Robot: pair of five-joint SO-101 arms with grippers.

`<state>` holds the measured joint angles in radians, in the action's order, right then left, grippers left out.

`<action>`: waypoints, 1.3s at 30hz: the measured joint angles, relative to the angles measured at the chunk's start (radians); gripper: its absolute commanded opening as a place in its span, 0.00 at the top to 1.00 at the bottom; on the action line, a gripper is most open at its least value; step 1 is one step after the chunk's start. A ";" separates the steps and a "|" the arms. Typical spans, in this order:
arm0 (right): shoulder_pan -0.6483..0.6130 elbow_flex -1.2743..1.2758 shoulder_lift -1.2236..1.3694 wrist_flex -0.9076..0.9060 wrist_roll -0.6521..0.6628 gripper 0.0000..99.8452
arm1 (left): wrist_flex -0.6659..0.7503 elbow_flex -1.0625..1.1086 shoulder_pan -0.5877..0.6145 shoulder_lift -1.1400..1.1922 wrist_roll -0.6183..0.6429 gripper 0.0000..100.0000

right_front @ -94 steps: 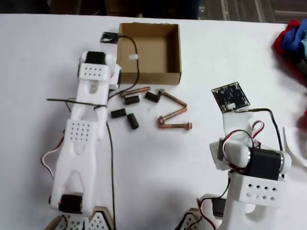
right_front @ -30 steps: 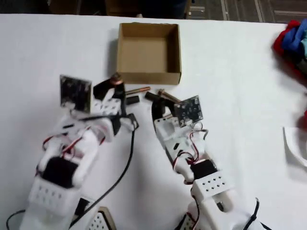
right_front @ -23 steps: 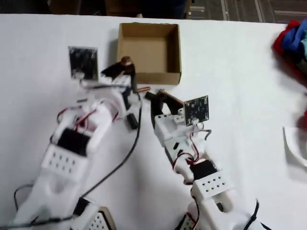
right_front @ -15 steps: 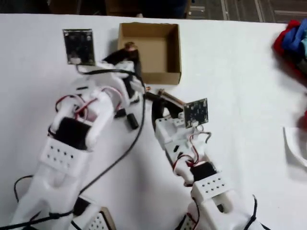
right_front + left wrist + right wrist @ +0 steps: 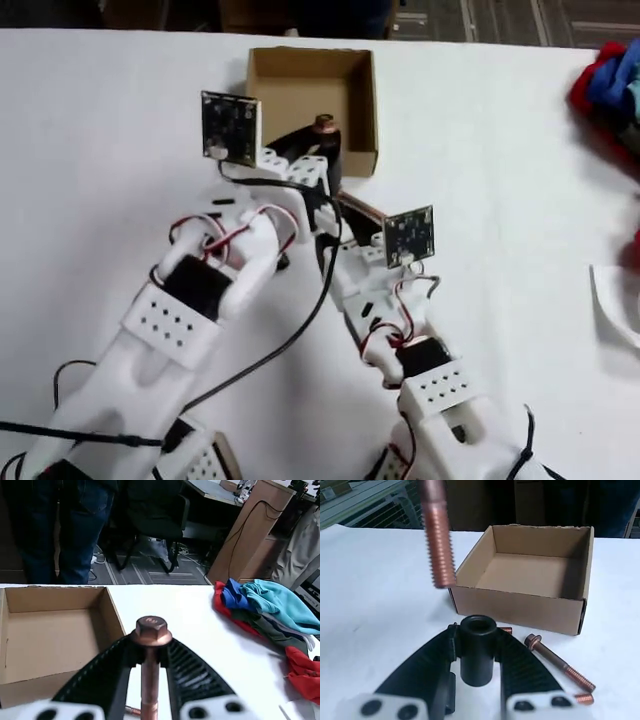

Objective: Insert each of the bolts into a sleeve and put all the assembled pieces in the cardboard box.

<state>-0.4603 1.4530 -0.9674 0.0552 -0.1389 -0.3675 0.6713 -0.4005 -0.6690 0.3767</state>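
My left gripper (image 5: 150, 652) is shut on a copper bolt (image 5: 150, 680), held upright with its hex head up. In the high view that bolt's head shows over the front part of the cardboard box (image 5: 352, 158), near its front wall. My right gripper (image 5: 476, 647) is shut on a black sleeve (image 5: 476, 652), upright with its bore facing up. The held bolt's threaded end (image 5: 437, 540) hangs above and to one side of the sleeve, apart from it. In the high view the left arm (image 5: 215, 290) covers only the right gripper's fingertips and the sleeve.
A loose bolt (image 5: 557, 662) lies on the table between the sleeve and the box (image 5: 530, 602); it also shows in the high view (image 5: 362, 208). A pile of coloured clothes (image 5: 610, 80) sits at the far right edge. A black cable (image 5: 290, 340) crosses between the arms.
The left arm has swung right with the bolt, from the box's front left corner to its front middle, over the right gripper. The right arm has kept still with the sleeve.
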 measured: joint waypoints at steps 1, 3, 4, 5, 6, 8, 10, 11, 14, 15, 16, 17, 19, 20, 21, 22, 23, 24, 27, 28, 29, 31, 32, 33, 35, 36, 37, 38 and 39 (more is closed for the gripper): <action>0.002 0.000 -0.015 0.000 0.000 0.98 | 0.011 0.000 0.000 0.011 0.000 0.97; 0.003 0.000 -0.063 -0.003 0.000 0.98 | 0.025 0.000 0.000 0.034 0.000 0.97; 0.003 0.000 -0.094 -0.015 0.000 0.98 | 0.028 0.000 0.002 0.044 0.000 0.97; 0.002 0.002 -0.123 -0.037 0.000 0.98 | 0.031 0.000 0.002 0.054 0.000 0.97; 0.000 0.002 -0.152 -0.064 0.000 0.98 | 0.034 0.000 0.002 0.058 0.003 0.97; 0.000 0.002 -0.212 -0.120 0.000 0.98 | 0.035 -0.002 -0.002 0.063 0.003 0.97; 0.000 0.006 -0.262 -0.160 0.000 0.98 | 0.035 -0.002 -0.002 0.063 0.005 0.97; 0.000 0.006 -0.281 -0.175 0.000 0.98 | 0.035 -0.002 -0.002 0.063 0.005 0.97; 0.000 0.006 -0.305 -0.195 0.000 0.98 | 0.037 -0.002 -0.002 0.064 0.005 0.97; 0.000 0.006 -0.308 -0.195 0.000 0.98 | 0.037 -0.002 -0.002 0.064 0.005 0.97; 0.000 0.006 -0.308 -0.195 0.000 0.98 | 0.037 -0.002 -0.002 0.064 0.005 0.97; 0.000 0.006 -0.308 -0.195 0.000 0.98 | 0.037 -0.002 -0.002 0.064 0.005 0.97; 0.000 0.006 -0.308 -0.195 0.000 0.98 | 0.037 -0.002 -0.002 0.064 0.005 0.97; 0.000 0.006 -0.308 -0.195 0.000 0.98 | 0.035 -0.002 -0.002 0.064 0.005 0.97; 0.000 0.006 -0.308 -0.195 0.000 0.98 | 0.031 -0.003 -0.002 0.064 0.005 0.97; 0.000 0.006 -0.308 -0.195 0.000 0.98 | 0.023 -0.003 -0.002 0.064 0.005 0.97; 0.000 0.008 -0.308 -0.195 0.000 0.98 | 0.015 -0.003 -0.003 0.064 0.005 0.97; 0.000 0.008 -0.308 -0.195 0.000 0.98 | 0.002 -0.005 -0.011 0.064 0.005 0.97; 0.000 0.012 -0.311 -0.195 0.000 0.98 | -0.029 -0.003 -0.037 0.064 -0.002 0.97; 0.000 0.012 -0.311 -0.195 0.000 0.98 | -0.035 -0.003 -0.044 0.064 -0.002 0.97; 0.000 0.012 -0.311 -0.195 0.000 0.98 | -0.038 -0.003 -0.046 0.064 -0.002 0.97; 0.000 0.012 -0.311 -0.195 0.000 0.98 | -0.040 -0.003 -0.049 0.064 -0.005 0.97; 0.000 0.012 -0.311 -0.195 0.000 0.98 | -0.040 -0.003 -0.049 0.064 -0.015 0.97; 0.000 0.012 -0.311 -0.195 0.000 0.98 | -0.040 -0.003 -0.049 0.064 -0.034 0.97; 0.000 0.012 -0.311 -0.195 0.000 0.98 | -0.044 -0.003 -0.051 0.064 -0.072 0.97; 0.000 0.012 -0.311 -0.195 0.000 0.98 | -0.054 -0.003 -0.051 0.064 -0.087 0.97; 0.000 0.012 -0.311 -0.195 0.000 0.98 | -0.064 -0.003 -0.052 0.064 -0.101 0.97; 0.000 0.012 -0.313 -0.195 0.000 0.98 | -0.080 -0.003 -0.055 0.064 -0.114 0.97; 0.000 0.015 -0.313 -0.195 0.000 0.98 | -0.097 -0.003 -0.061 0.064 -0.118 0.97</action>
<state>-0.4603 1.4684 -1.2804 -0.1396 -0.1389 -0.4641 0.6682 -0.4618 -0.6045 0.2585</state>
